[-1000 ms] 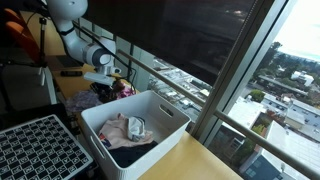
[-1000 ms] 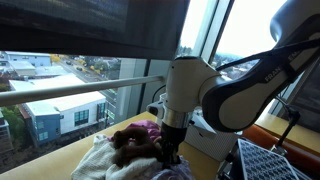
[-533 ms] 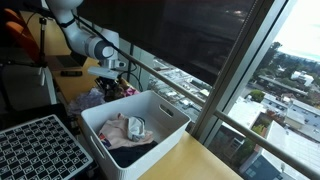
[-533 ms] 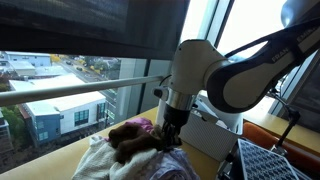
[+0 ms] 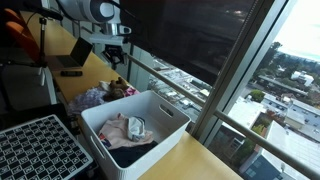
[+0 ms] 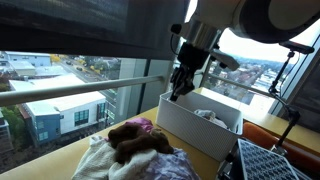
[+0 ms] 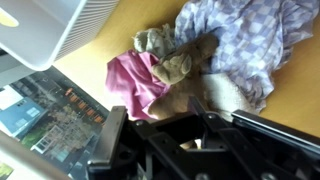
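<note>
**Gripper.** The gripper (image 6: 182, 86) hangs in the air above the pile, clear of every item. Its jaws are closed together and nothing shows between them. In an exterior view the gripper (image 5: 116, 58) stands high over the far end of the wooden counter (image 5: 190, 160). In the wrist view the gripper (image 7: 186, 136) fills the lower edge as a dark shape.

**Nearest item.** The brown plush toy (image 7: 176, 56) lies directly below the gripper, on top of the pile.
- Long axis: steeply diagonal across the wrist view, from upper right to lower left.
- Heading: the rounded head end points toward the white bin (image 7: 60, 28). The body end points toward the lilac checked cloth (image 7: 248, 40).
- Contact: it rests on the pink cloth (image 7: 133, 82) and touches the checked cloth. A cream cloth (image 7: 236, 96) lies just beside it.

**Location.** In both exterior views the pile sits on the counter by the window, just beside the bin's long wall. The plush toy (image 6: 134, 136) forms its highest part.

**Surroundings.** The white bin (image 5: 172, 106) holds more crumpled fabric. A black gridded tray (image 5: 34, 150) lies near it.

**Markings.** Any label is too blurred to read.
</note>
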`<state>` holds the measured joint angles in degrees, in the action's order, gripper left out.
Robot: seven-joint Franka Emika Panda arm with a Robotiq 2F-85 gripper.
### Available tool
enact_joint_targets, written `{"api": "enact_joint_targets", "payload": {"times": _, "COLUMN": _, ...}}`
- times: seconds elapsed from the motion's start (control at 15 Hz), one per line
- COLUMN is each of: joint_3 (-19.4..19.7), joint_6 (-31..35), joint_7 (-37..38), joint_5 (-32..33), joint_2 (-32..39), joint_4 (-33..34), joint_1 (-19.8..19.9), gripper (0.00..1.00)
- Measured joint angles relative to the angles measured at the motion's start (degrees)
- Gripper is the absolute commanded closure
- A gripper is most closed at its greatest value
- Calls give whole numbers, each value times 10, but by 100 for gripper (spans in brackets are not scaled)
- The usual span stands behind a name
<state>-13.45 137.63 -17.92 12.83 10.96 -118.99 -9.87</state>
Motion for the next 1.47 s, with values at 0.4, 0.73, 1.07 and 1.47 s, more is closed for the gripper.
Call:
{"api": "enact_joint_targets", "payload": {"times": 0.4, "joint_3": 18, "joint_6": -15, "joint_7": -8, "joint_5": -3, "joint_2": -40, "joint_4": -1, "joint_1": 17, "gripper": 33}}
{"api": "enact_joint_targets", "payload": {"times": 0.73, "joint_3": 19, "joint_6": 11, "joint_7": -8, "joint_5": -22, "joint_2": 26, "joint_4": 3, "joint_1": 16, "gripper": 0}}
{"api": "enact_joint_targets", "payload": {"times": 1.07, "joint_3": 12, "joint_6": 52, "joint_7": -8, "joint_5": -40, "joint_2": 125, "joint_4": 29, "joint_1": 10, "gripper": 0}}
{"api": "enact_joint_targets", "payload": {"times": 1.47, "joint_3": 10, "joint_6": 75, "joint_7": -8, "joint_5": -41, "joint_2": 247, "joint_4": 84, "joint_1": 6, "gripper": 0}}
